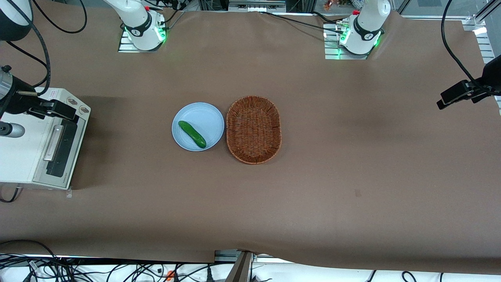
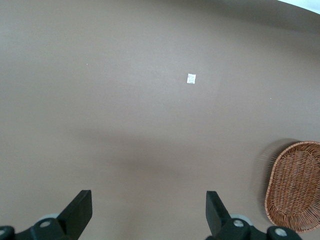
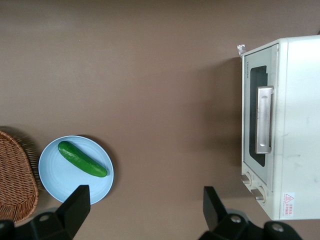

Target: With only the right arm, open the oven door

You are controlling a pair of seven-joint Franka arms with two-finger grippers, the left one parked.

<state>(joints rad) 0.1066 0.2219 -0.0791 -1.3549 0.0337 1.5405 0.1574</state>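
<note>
Toaster oven (image 1: pixel 37 147): cream-white, stood at the working arm's end of the table (image 1: pixel 332 164). Oven door (image 3: pixel 260 120): silver frame, dark glass, found shut, with its bar handle (image 3: pixel 263 119) untouched (two knobs (image 3: pixel 253 186) sat beside the door). Right arm (image 1: pixel 15 98): held above the oven. Gripper (image 3: pixel 145 205): suspended over bare table between the plate and the oven, fingers (image 3: pixel 75 202) spread apart, nothing between them. Plate (image 1: pixel 207 117): light blue, set near the table's middle, one green cucumber (image 1: pixel 192 134) laid on it. Basket (image 1: pixel 253 129): woven wicker, oval, placed just beside the plate toward the parked arm's end.
</note>
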